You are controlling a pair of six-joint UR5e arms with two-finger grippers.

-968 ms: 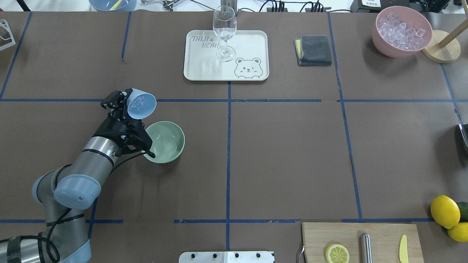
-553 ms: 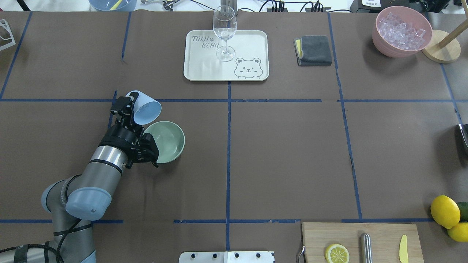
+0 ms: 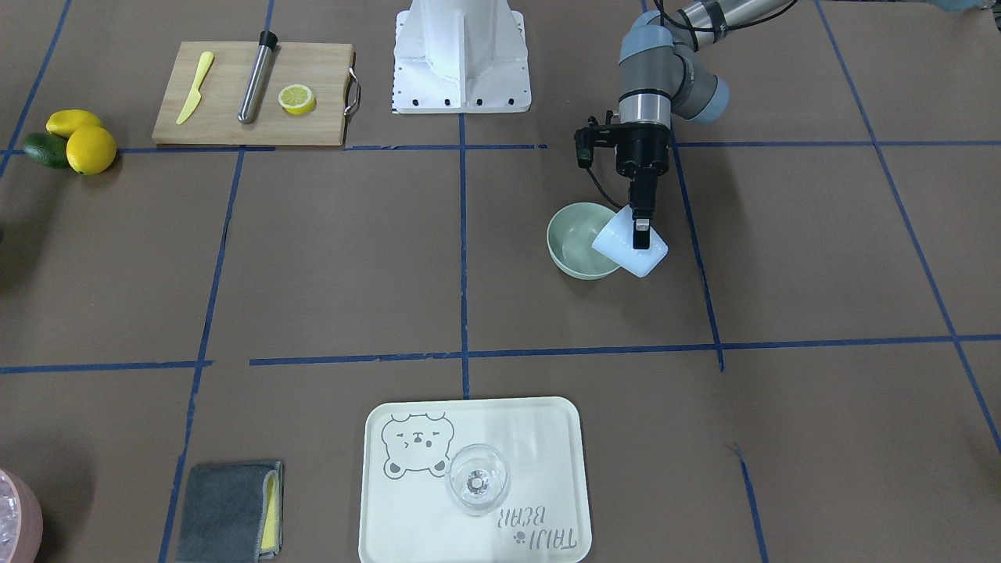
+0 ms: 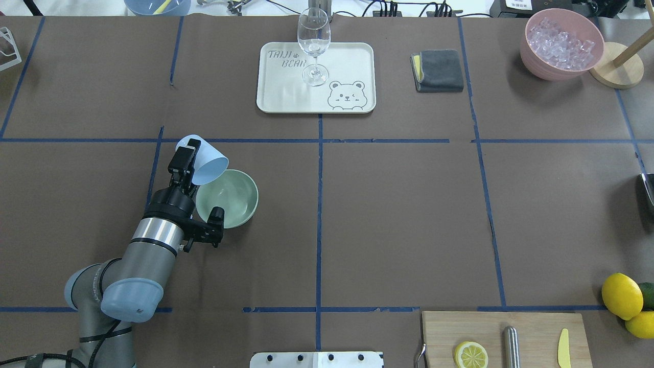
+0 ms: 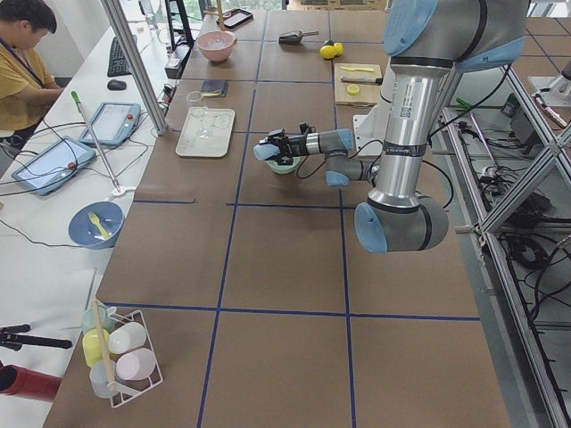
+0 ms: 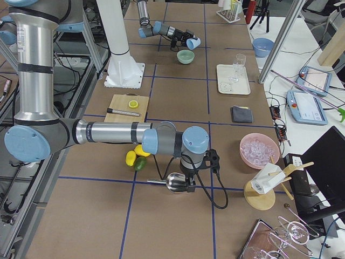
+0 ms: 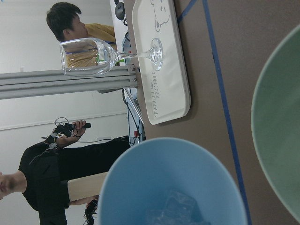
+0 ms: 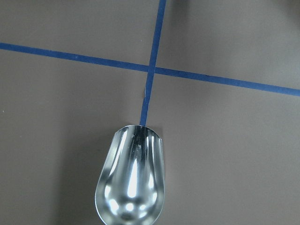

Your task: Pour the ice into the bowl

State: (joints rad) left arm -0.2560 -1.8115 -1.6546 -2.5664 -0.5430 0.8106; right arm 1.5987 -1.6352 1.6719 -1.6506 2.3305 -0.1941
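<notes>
My left gripper (image 4: 186, 157) is shut on a pale blue cup (image 4: 208, 159), which is tipped on its side with its mouth over the far-left rim of the mint-green bowl (image 4: 234, 200). The ice (image 7: 176, 210) lies as clear cubes inside the cup (image 7: 173, 187) in the left wrist view, with the bowl's rim (image 7: 276, 131) to the right. From the front, the bowl (image 3: 572, 241) looks empty beside the cup (image 3: 626, 249). My right gripper (image 6: 188, 183) is high over a metal scoop (image 8: 131, 183) on the table. I cannot tell if it is open or shut.
A white tray (image 4: 347, 56) with a wine glass (image 4: 313, 43) stands at the back centre, with a grey cloth (image 4: 438, 70) and a pink tub (image 4: 562, 46) of clear pieces to its right. A cutting board (image 4: 506, 337) and lemons (image 4: 621, 295) sit front right.
The left wrist has rolled and shifted toward the bowl, tipping the blue cup further. Its mouth has turned from facing up at the camera to facing down toward the bowl.
</notes>
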